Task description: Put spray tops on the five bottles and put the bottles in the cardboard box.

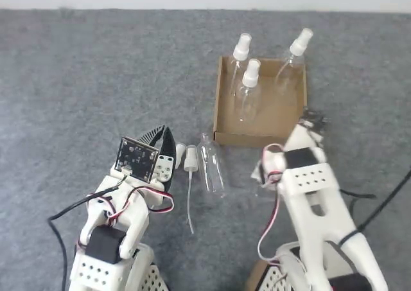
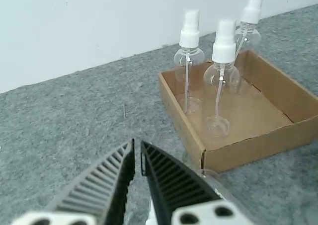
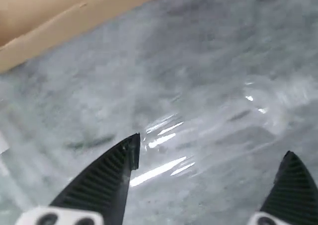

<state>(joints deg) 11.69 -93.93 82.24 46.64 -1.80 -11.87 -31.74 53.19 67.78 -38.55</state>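
Three clear plastic bottles with white spray tops stand upright inside the shallow brown cardboard box, which sits at about 1 o'clock from the middle of the grey felt-covered table. A fourth clear bottle without a top lies on its side just in front of the box's near wall, its neck pointing to 12 o'clock. Just beside it, at 9 o'clock, lies a loose white spray top with a long thin tube, the tube trailing toward 6 o'clock. The left arm's fingers are pressed almost together on nothing. Their tips sit at 9 o'clock from that spray top, near it but apart, with a smaller white piece between them. The right arm's fingers are spread wide over a fifth clear bottle lying on the table, at 3 o'clock from the topless one. Whether they touch it cannot be told.
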